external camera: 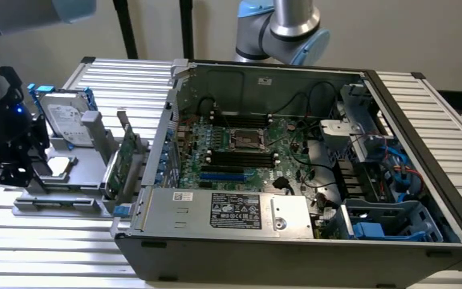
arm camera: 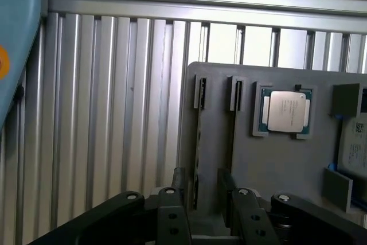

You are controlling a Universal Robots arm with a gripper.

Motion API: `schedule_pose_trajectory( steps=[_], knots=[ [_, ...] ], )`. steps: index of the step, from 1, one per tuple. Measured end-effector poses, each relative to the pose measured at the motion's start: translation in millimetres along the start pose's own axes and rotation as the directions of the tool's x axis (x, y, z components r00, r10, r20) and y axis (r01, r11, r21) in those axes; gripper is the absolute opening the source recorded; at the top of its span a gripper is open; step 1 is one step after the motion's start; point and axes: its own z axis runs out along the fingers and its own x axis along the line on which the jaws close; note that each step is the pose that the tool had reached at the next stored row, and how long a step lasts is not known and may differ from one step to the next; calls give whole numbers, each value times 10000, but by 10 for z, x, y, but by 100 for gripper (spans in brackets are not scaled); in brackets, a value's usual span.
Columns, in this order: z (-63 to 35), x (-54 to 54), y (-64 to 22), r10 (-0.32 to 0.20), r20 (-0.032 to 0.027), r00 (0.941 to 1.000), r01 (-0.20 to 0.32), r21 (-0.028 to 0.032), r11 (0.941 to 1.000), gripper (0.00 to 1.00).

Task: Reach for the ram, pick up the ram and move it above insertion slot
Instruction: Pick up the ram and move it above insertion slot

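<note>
The ram (arm camera: 197,142) stands on edge in a slot of the grey holder (arm camera: 275,164), seen as a thin dark strip. My gripper (arm camera: 200,181) is open and low over the holder. One black finger (arm camera: 178,179) is on each side of the strip's near end, not pressing it. In the exterior view the gripper (external camera: 10,176) hangs over the holder's (external camera: 62,201) end at that view's left. The black insertion slots (external camera: 239,158) lie on the motherboard inside the open computer case (external camera: 423,150).
On the holder sit a processor chip (arm camera: 285,111), a hard drive with blue rails (external camera: 64,117) and an upright green expansion card (external camera: 125,159). A second arm (external camera: 291,27) hangs behind the case. The ribbed aluminium table (arm camera: 114,113) lies around the holder.
</note>
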Motion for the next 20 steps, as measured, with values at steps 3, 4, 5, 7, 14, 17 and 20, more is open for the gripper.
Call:
schedule_pose_trajectory(
  steps=[3,4,5,7,14,17,20],
  knots=[
    [54,5,-1,-51,2,10000,51,0,10000,36],
    [72,8,-1,-66,3,10000,66,1,10000,36],
    [90,10,-1,-78,3,10000,78,1,10000,36],
    [127,15,-1,-105,4,9999,105,-1,9999,36],
    [253,31,-3,-171,13,9999,171,1,9999,36],
    [309,37,-3,-202,18,9998,202,2,9998,36],
    [364,38,-3,-241,24,9997,241,2,9997,36]
  ],
)
